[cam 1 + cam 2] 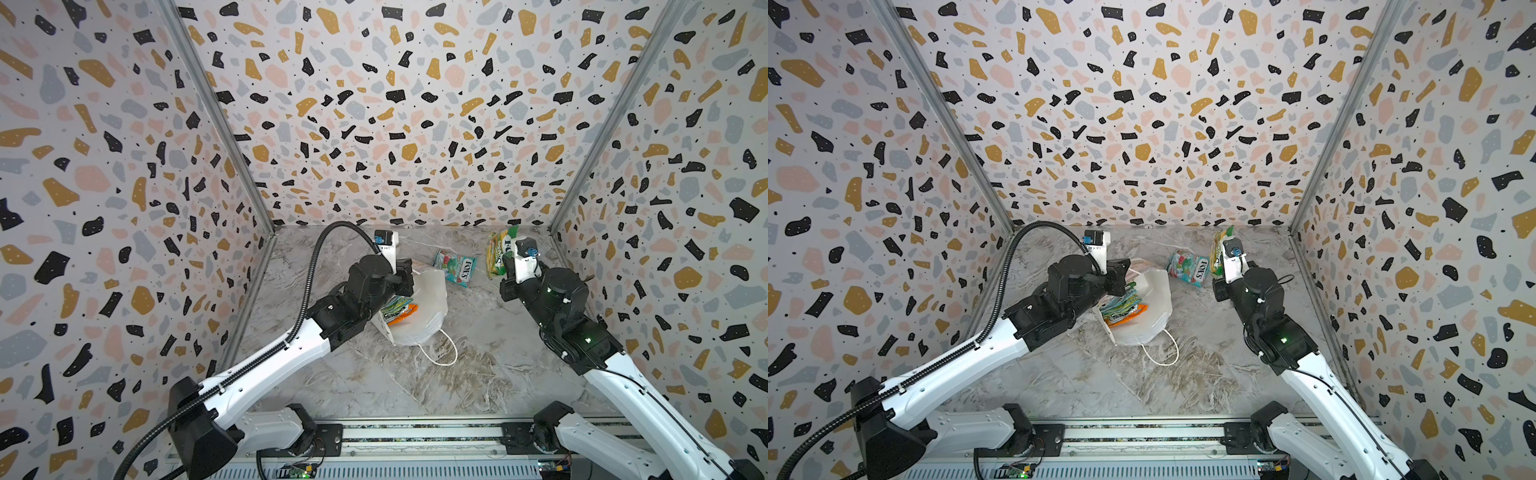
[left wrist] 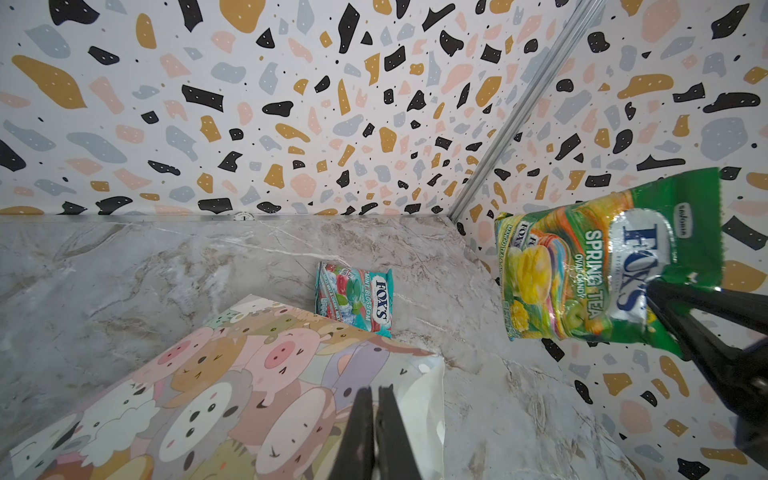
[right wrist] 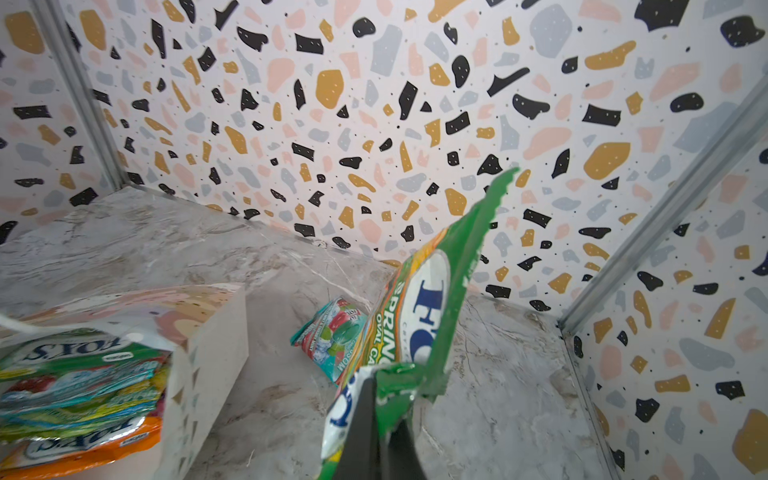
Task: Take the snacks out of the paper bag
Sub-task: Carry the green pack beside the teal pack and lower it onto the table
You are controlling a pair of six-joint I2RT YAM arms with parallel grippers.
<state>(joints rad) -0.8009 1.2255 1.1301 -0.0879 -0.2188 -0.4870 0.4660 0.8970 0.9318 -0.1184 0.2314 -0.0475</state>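
One green packet (image 2: 582, 270) in right claw (image 3: 386, 395), paper bag (image 2: 208, 395) in left claw (image 2: 376, 390)

Paper bag (image 1: 432, 299) sideways on the bench (image 1: 478, 374)
We see stacked packets (image 1: 399, 309) in it, a loose packet (image 1: 455, 268) behind-right, a lifted packet (image 1: 496, 257) in the right pincer (image 3: 380, 384) further right.

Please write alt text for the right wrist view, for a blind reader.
The right gripper holds a green candy packet above the marble table. A teal packet lies beyond it; the paper bag, on its side, holds more packets.
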